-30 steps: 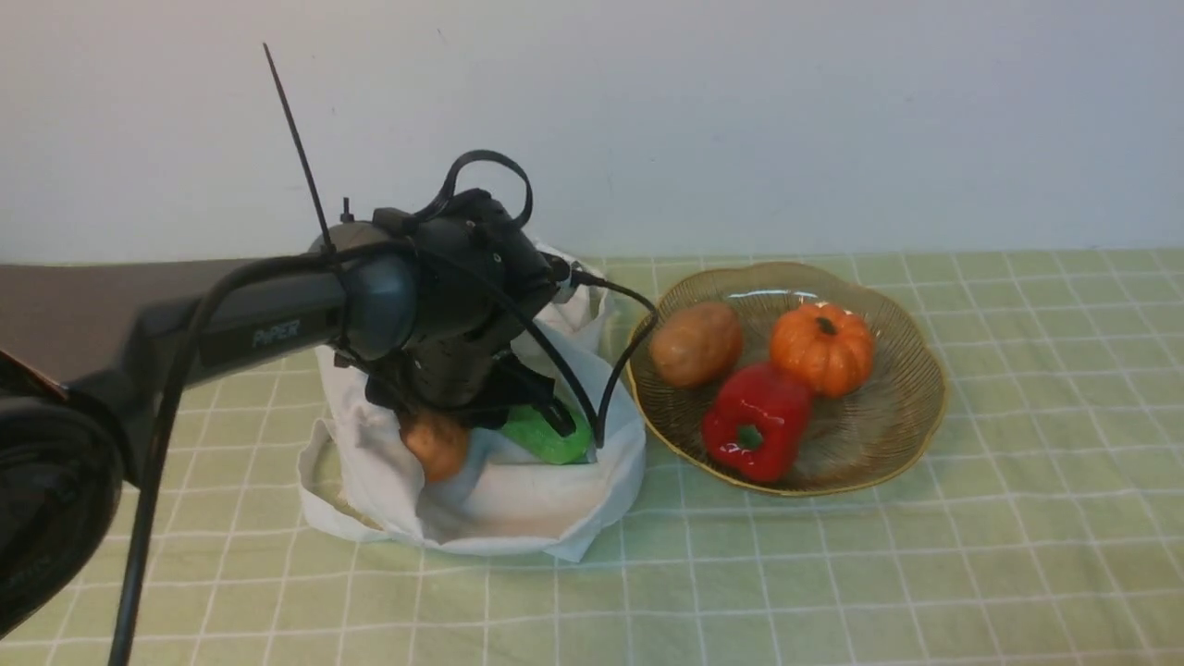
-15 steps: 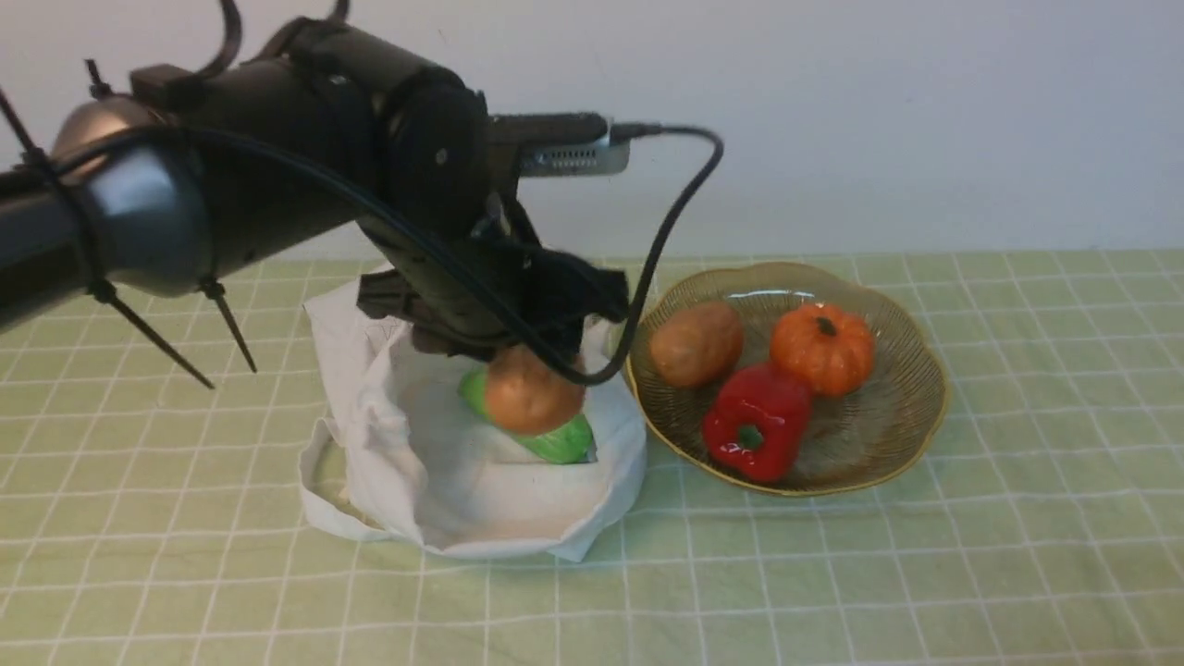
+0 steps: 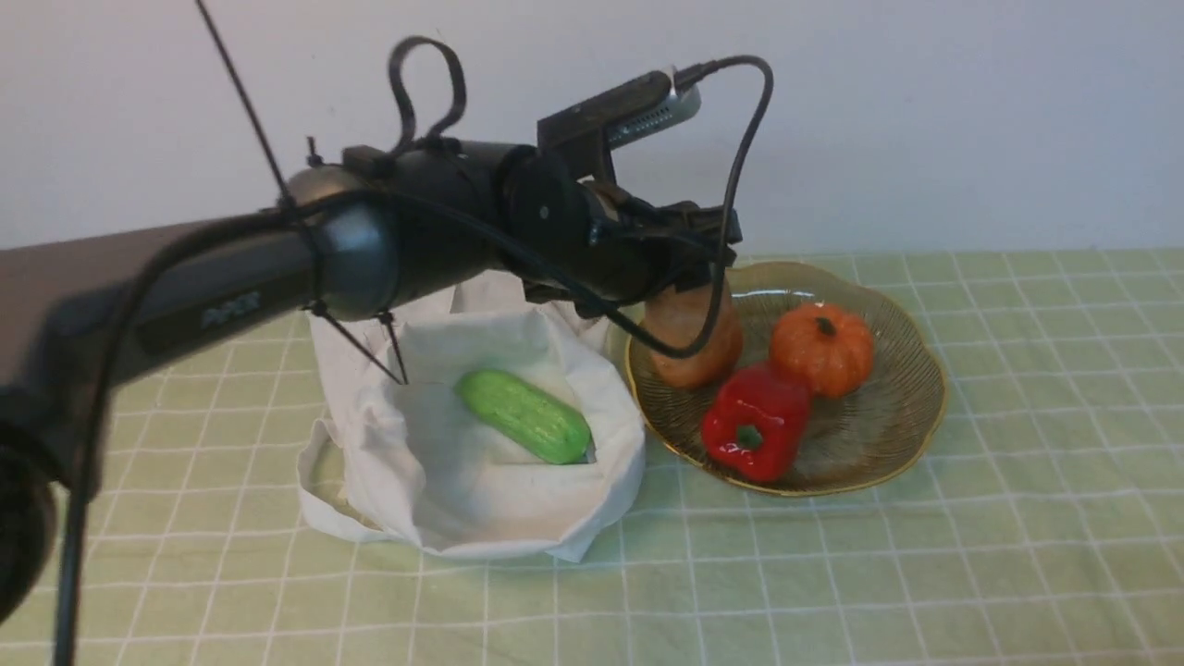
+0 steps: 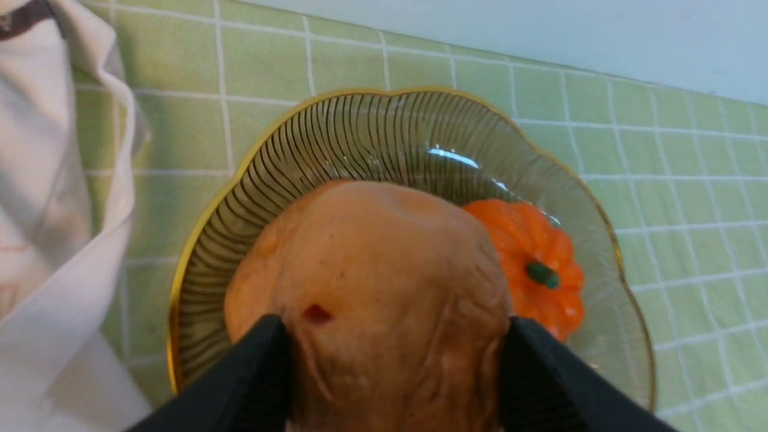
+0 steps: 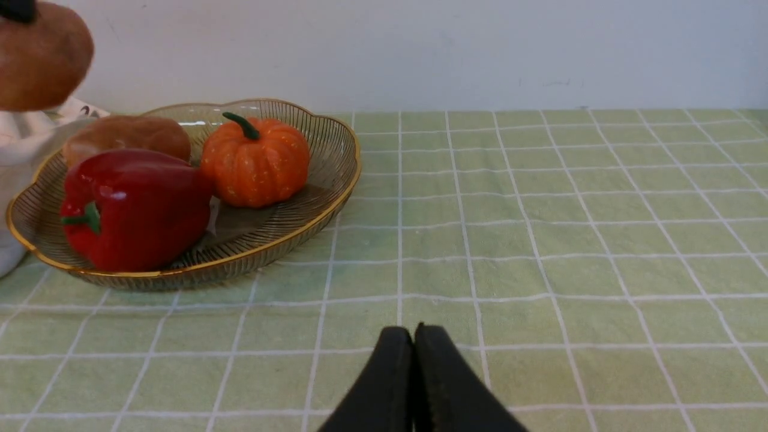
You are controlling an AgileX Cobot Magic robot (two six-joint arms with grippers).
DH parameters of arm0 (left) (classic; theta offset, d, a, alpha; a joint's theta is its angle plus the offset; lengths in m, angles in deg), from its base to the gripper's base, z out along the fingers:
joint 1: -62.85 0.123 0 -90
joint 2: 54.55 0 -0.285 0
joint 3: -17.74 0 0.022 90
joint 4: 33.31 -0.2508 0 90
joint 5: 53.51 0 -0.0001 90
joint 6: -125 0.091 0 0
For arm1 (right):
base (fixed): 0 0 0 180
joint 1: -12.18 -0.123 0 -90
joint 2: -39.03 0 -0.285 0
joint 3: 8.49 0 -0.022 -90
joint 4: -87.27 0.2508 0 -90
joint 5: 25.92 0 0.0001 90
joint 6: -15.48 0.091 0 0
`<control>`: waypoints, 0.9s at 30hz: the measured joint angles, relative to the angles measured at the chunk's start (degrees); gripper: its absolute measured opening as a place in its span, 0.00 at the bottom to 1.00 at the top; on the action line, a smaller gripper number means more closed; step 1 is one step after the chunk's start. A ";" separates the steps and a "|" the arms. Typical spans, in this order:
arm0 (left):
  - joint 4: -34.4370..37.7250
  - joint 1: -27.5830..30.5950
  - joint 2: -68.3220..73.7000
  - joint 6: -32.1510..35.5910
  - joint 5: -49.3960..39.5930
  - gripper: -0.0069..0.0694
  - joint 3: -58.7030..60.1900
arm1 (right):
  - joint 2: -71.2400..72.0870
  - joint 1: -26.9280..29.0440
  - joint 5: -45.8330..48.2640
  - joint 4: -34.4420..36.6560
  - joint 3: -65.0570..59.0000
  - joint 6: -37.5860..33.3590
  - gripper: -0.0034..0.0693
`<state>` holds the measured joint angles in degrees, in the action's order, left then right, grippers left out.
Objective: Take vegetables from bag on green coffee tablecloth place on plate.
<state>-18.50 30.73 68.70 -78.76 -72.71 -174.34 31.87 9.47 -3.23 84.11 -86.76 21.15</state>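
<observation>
My left gripper [image 3: 686,289] is shut on a brown potato [image 3: 678,314], which hangs over the left part of the gold wire plate [image 3: 888,461]. In the left wrist view the potato [image 4: 390,282] sits between the two black fingers [image 4: 264,372], above the plate [image 4: 360,126]. A second potato [image 5: 126,138] lies in the plate below it. The green cucumber [image 3: 525,416] lies uncovered in the open white bag [image 3: 481,504] on the green checked tablecloth [image 3: 925,573]. My right gripper [image 5: 414,339] is shut and empty, low over bare cloth to the right of the plate [image 5: 336,180].
An orange toy pumpkin [image 3: 821,350] and a red pepper [image 3: 754,421] lie in the plate's middle and front. A pale wall rises behind the table. The left arm and its cable span the space above the bag.
The left gripper has lifted the potato out of the bag and carried it right, to above the plate's left side. The cucumber now lies uncovered in the bag.
</observation>
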 joint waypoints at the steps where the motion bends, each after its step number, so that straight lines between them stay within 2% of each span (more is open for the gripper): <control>1: 0.00 0.00 1.39 0.56 0.00 0.63 -0.84 | 0.00 0.00 0.00 0.00 0.00 0.00 0.03; 3: 0.15 0.00 2.51 0.79 0.00 0.65 -1.43 | 0.00 0.00 0.00 0.00 0.00 0.00 0.03; 7: 0.34 0.00 3.75 0.85 -0.16 0.81 -2.17 | 0.00 0.00 0.00 0.00 0.00 0.00 0.03; 11: 0.34 -0.48 3.75 0.90 -0.16 0.89 -2.20 | 0.00 0.00 0.00 0.00 0.00 0.00 0.03; 17: 0.34 -1.65 1.82 4.35 -3.85 0.91 -2.20 | 0.00 0.00 0.00 0.00 0.00 0.00 0.03; 20: 0.08 -1.70 -3.92 9.62 -12.68 0.84 -2.92 | 0.00 0.00 0.00 0.00 0.00 0.00 0.03; 24: -0.90 -1.70 -9.52 12.62 -22.47 0.73 -5.00 | 0.00 0.00 0.00 0.00 0.00 0.00 0.03; 27: -2.90 -1.70 -15.49 14.22 -33.82 0.53 -7.93 | 0.00 0.00 0.00 0.00 0.00 0.00 0.03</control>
<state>-21.40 29.02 53.21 -64.55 -106.53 -182.26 31.87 9.47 -3.23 84.11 -86.76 21.15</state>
